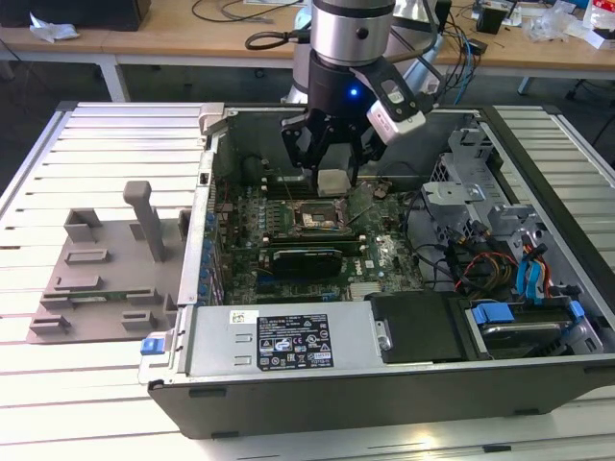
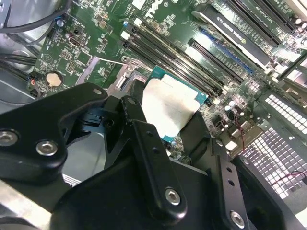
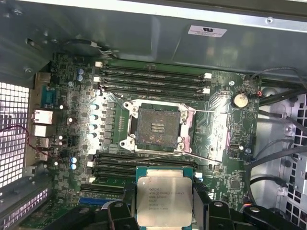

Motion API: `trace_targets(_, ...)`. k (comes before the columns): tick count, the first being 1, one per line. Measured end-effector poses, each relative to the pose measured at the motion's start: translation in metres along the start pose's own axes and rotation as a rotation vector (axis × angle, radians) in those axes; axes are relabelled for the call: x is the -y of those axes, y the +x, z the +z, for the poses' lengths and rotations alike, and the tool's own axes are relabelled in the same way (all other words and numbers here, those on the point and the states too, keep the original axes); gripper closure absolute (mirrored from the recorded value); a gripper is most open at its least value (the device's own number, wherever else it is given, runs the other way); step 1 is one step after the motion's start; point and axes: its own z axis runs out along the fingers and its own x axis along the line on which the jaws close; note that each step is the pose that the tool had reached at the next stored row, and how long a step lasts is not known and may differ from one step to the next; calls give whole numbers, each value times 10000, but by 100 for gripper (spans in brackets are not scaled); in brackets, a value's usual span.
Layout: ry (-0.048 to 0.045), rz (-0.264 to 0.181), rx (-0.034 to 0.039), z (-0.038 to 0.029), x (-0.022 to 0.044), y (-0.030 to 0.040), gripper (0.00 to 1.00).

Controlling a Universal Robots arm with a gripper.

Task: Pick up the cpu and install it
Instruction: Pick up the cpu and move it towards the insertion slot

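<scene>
exterior view: off the arm, up high, tilted down into the open computer case (image 1: 384, 399), far enough back to catch the whole box
first wrist view: pretty close, looking straight onto the motherboard (image 3: 230, 179), socket (image 3: 154, 127) dead centre
second wrist view: super close, slanted, peering past the gripper (image 2: 165, 109) links
shared: all three catch the cpu (image 3: 164, 201) and the motherboard around the socket

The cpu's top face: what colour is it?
The cpu is silvery-white on top with a green rim, clearest in the first wrist view.
</scene>
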Motion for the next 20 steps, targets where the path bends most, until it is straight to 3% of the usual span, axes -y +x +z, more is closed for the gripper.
trace_targets(20,1,0,0,144,2,-78,45)
